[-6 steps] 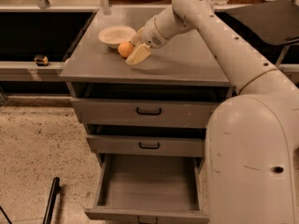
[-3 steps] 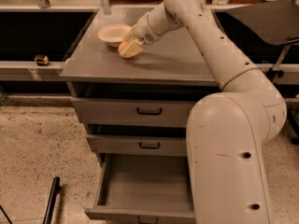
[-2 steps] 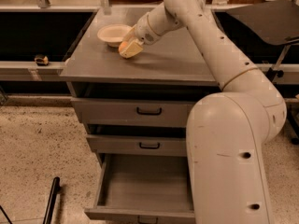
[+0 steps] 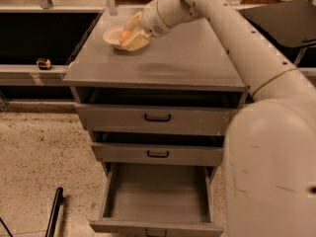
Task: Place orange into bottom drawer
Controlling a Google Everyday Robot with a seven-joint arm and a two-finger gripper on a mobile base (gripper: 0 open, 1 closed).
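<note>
The orange (image 4: 124, 35) shows as a small orange patch between my gripper's cream fingers (image 4: 136, 41), at the back left of the grey cabinet top (image 4: 163, 63). My gripper (image 4: 130, 33) is shut on it, right beside the cream bowl (image 4: 111, 35) and partly over its right rim. The orange is held up above the top. The bottom drawer (image 4: 158, 194) stands pulled open at the foot of the cabinet, its grey tray holding nothing.
Two wider drawers with black handles (image 4: 157, 117) (image 4: 157, 154) sit slightly ajar above the bottom one. My arm (image 4: 237, 38) reaches across the cabinet's right side. A small object (image 4: 43, 63) lies on the left ledge. A black pole (image 4: 53, 212) leans at lower left.
The gripper moved left onto the orange and closed around it. Now the orange shows between the fingers, closer to the bowl than two seconds ago.
</note>
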